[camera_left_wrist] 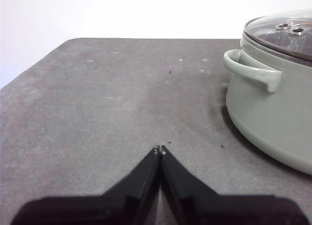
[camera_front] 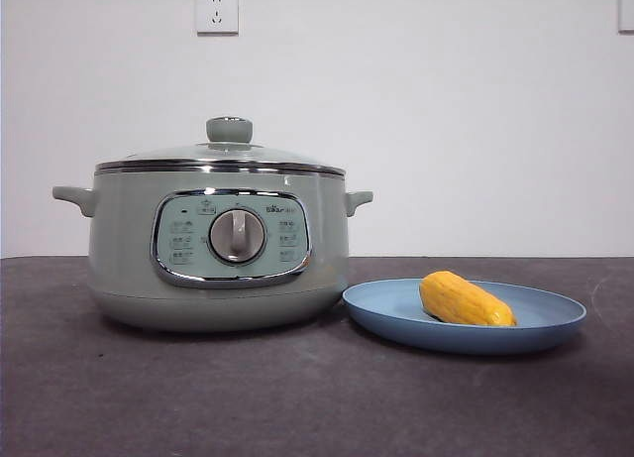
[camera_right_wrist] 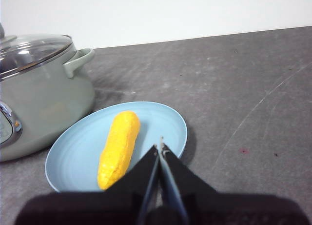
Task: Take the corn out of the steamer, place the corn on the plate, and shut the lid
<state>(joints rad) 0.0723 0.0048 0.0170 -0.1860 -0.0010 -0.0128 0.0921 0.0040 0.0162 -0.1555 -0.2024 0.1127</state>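
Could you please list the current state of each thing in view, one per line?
steamer: upright, closed.
lid: seated on the steamer.
corn: lying on the plate.
plate: on the table beside the steamer.
left gripper: shut, empty.
right gripper: shut, empty, over the plate's edge.

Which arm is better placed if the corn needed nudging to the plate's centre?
Right. Its shut tool hangs just over the wide light-blue plate, beside the stubby yellow corn cob. The left tool faces bare table beside the sage-green steamer.
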